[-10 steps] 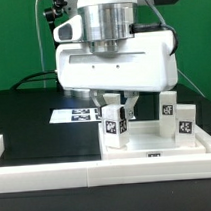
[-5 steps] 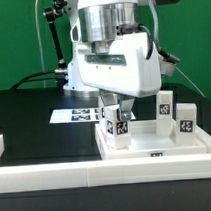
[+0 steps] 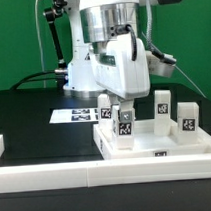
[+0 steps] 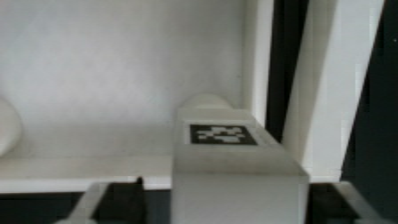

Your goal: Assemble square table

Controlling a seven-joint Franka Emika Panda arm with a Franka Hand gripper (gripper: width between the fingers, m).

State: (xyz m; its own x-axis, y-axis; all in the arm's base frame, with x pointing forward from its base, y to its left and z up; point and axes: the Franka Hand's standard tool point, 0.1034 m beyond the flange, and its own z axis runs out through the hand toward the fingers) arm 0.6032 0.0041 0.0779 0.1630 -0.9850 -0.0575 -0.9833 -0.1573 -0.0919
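- Square table parts fill the scene: the white square slab (image 3: 156,143) lies flat on the black table (image 3: 29,117), at about five o'clock in the exterior view, pressed against the long white rail (image 3: 107,173) along the near edge.
- We count four tagged block legs standing upright on the slab: the far leg (image 3: 105,108) at about ten o'clock of the slab, the near leg (image 3: 125,129) just in front of it, and two more at about two o'clock, the third leg (image 3: 162,106) and the fourth leg (image 3: 186,117).
- Our gripper (image 3: 120,105) hangs over the near leg. In the wrist view that leg (image 4: 231,150) rises between the two fingers (image 4: 111,200), which stand apart on either side; we cannot tell whether they touch it.
- We judge the step to be screwing a leg into the slab, with the fingers letting go between turns.
- Next, we judge, the wrist must rotate back, then re-close squarely on the leg without tilting it.
- Each leg carries a black-and-white square tag; the marker board (image 3: 76,115) at nine o'clock shows several. No brand or readable words appear.
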